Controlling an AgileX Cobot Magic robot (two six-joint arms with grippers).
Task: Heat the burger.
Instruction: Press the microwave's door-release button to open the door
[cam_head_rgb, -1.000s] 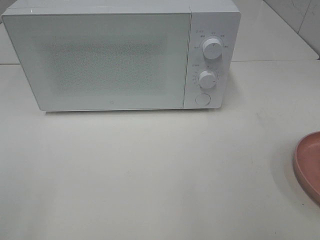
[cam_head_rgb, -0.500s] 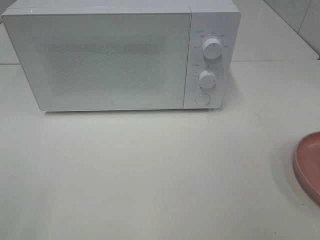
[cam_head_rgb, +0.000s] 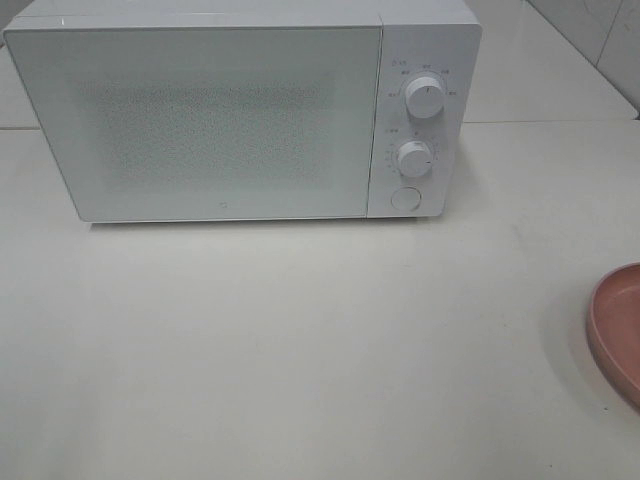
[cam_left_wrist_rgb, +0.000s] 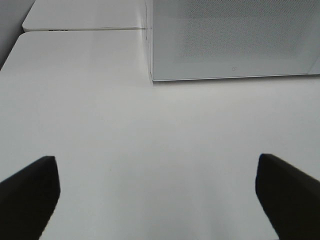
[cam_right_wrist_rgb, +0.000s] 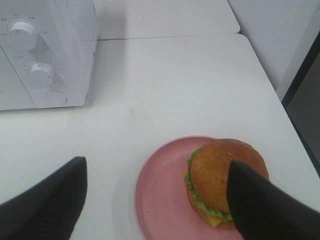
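From high up, the microwave (cam_head_rgb: 240, 110) is standing at the back of the bench (cam_head_rgb: 300, 350) with its door shut. Only the plate's (cam_head_rgb: 620, 325) edge is showing at the right, and no arm or burger is appearing here.

In the left wrist view, the left pincer (cam_left_wrist_rgb: 156, 167) is hanging wide open over bare bench, holding nothing and facing the microwave's lower front corner.

In the right wrist view, the right pincer (cam_right_wrist_rgb: 156, 165) is gaping wide and empty above the burger (cam_right_wrist_rgb: 215, 170), which is sitting on the plate. The task is seemingly just starting: the door is needing opening before the burger gets gripped and carried in.
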